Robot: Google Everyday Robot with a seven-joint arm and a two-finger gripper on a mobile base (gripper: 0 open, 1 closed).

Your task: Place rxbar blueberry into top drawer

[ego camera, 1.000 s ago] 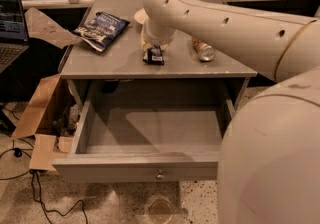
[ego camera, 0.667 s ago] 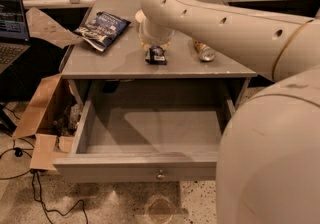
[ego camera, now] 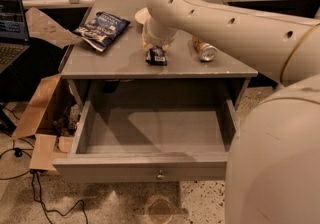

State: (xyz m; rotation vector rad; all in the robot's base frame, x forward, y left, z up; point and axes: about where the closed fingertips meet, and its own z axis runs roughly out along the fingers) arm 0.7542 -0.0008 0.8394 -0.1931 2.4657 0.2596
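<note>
The rxbar blueberry [ego camera: 156,56], a small dark wrapper with pale lettering, is at the front middle of the grey cabinet top [ego camera: 125,63]. My gripper [ego camera: 156,49] comes down from the white arm right over the bar, and the wrist hides its upper part. I cannot tell whether the bar is being gripped or only rests on the top. The top drawer [ego camera: 150,167] is pulled wide open below, with its round knob [ego camera: 160,174] at the centre of the front panel. Nothing shows inside it.
A crinkled dark blue chip bag [ego camera: 101,29] lies at the top's back left. A can [ego camera: 204,50] lies on its side right of the bar. A pale dish [ego camera: 141,15] is behind the arm. Cardboard [ego camera: 37,108], a laptop [ego camera: 10,28] and cables [ego camera: 30,183] are at the left.
The arm has shifted only slightly over the cabinet top. The bar stays at about the same spot under the gripper. The drawer stays open.
</note>
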